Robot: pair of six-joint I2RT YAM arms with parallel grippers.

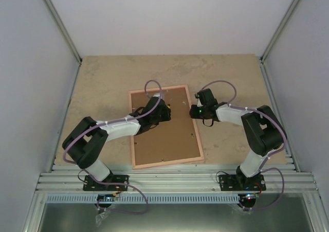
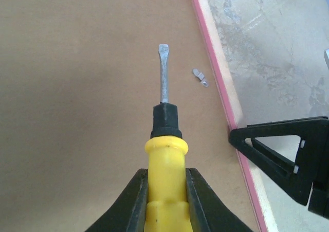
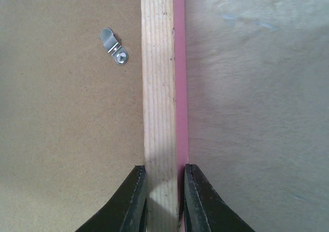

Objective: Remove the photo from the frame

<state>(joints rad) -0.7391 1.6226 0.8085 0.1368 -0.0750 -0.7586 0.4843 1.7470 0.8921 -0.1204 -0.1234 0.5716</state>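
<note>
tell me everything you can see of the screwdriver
The screwdriver has a glossy yellow plastic-looking handle, a black collar and a dull grey flat-tipped metal shaft. The left fingers clamp its handle from both sides. It points over the frame's brown back, tip near a metal clip; whether it touches the board is unclear.
</note>
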